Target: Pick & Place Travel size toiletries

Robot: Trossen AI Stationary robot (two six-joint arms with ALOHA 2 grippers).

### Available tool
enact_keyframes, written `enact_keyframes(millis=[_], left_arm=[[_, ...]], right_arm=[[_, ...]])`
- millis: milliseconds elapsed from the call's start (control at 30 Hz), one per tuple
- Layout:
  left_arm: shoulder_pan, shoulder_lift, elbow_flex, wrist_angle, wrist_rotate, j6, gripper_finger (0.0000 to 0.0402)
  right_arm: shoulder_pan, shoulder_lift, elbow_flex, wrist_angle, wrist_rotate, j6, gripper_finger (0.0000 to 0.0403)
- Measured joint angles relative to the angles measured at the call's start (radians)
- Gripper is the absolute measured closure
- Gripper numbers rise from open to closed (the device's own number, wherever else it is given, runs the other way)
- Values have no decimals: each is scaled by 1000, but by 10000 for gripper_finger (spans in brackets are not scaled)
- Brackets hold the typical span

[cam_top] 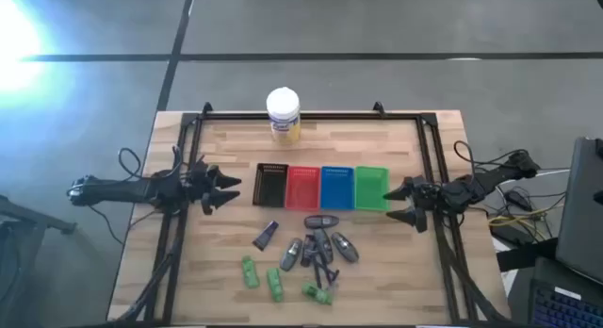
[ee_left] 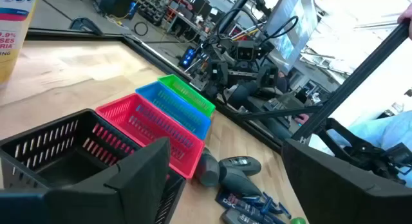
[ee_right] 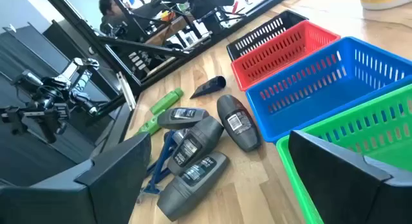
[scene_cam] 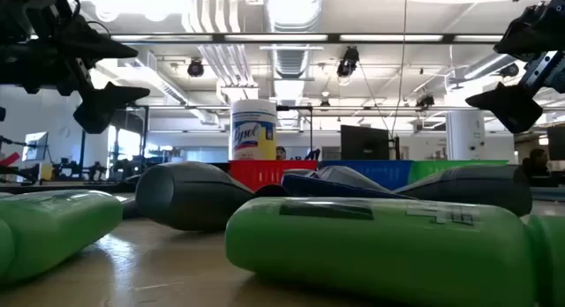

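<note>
Wood-planked desk [cam_top: 226,243] under the overhead camera, and four trays sit in a row across its middle: black tray [cam_top: 270,185], red tray [cam_top: 302,187], blue tray [cam_top: 336,188], green tray [cam_top: 371,188], each touching the next. Behind them, near the far edge, a white-lidded jar [cam_top: 283,115] with a yellow label stands upright. The toiletries lie loose on the near side of the trays: a dark tube [cam_top: 266,236] set apart toward the left, a huddle of grey ovals [cam_top: 318,245] touching one another with thin black sticks [cam_top: 323,264] among them, and three green bottles [cam_top: 275,284] lying flat closest to the near edge. The left end effector [cam_top: 226,190] hovers at the left of the desk, just beside the black tray, fingers spread wide and holding nothing. The right end effector [cam_top: 397,203] hovers at the right, just beside the green tray, fingers also spread and empty. From the right wrist, the grey ovals [ee_right: 199,150] lie beside the blue tray [ee_right: 322,82], with a green bottle [ee_right: 165,101] beyond them. At desk level, a green bottle [scene_cam: 371,245] fills the foreground, lying on its side.
</note>
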Motion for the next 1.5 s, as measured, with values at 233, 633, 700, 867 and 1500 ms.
enact_keyframes(millis=[233, 633, 700, 867, 1500], left_arm=[[0, 0, 0, 0, 0, 0, 99], [0, 0, 0, 0, 0, 0, 99], [0, 0, 0, 0, 0, 0, 99], [0, 0, 0, 0, 0, 0, 99], [0, 0, 0, 0, 0, 0, 99]], right_arm=[[0, 0, 0, 0, 0, 0, 39], [0, 0, 0, 0, 0, 0, 39], [0, 0, 0, 0, 0, 0, 39], [0, 0, 0, 0, 0, 0, 39], [-2, 0, 0, 1, 158, 96, 39]])
